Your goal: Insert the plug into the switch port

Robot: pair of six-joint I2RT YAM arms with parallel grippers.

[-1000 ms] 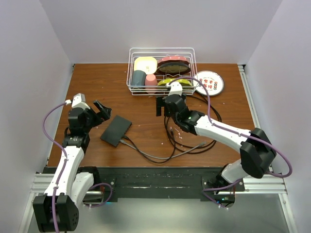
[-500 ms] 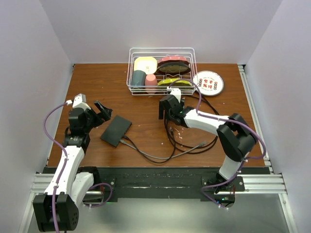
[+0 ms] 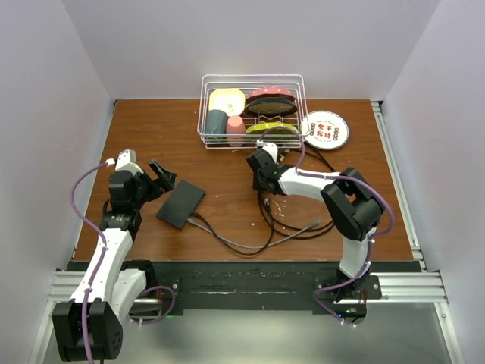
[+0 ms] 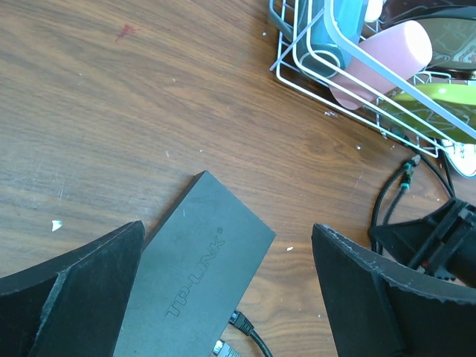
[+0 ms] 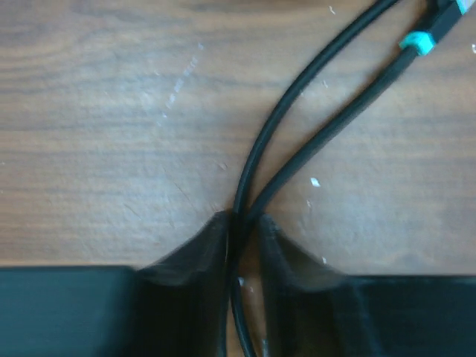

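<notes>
black cable (image 5: 297, 82) is pinched at lower centre by right gripper (image 5: 242, 223), likely for dragging the plug (image 5: 445, 16), upper right; left gripper (image 4: 227, 229) is spread wide, empty, over switch (image 4: 201, 275).

Brown wood-grain table (image 3: 151, 129), flecked with small white specks. Bears, at the middle of the far edge, a white wire basket (image 3: 252, 76); just right of it, a round plate (image 3: 325, 129) with red markings. Carries, toward the left edge, the switch (image 3: 181, 204), flat and set at an angle, two cables plugged into its near side. From there, a grey cable (image 3: 250, 248) across the middle. Right of centre, a black cable (image 5: 294, 91) in loose loops, its plug (image 4: 407, 169) on the wood near the basket.
</notes>
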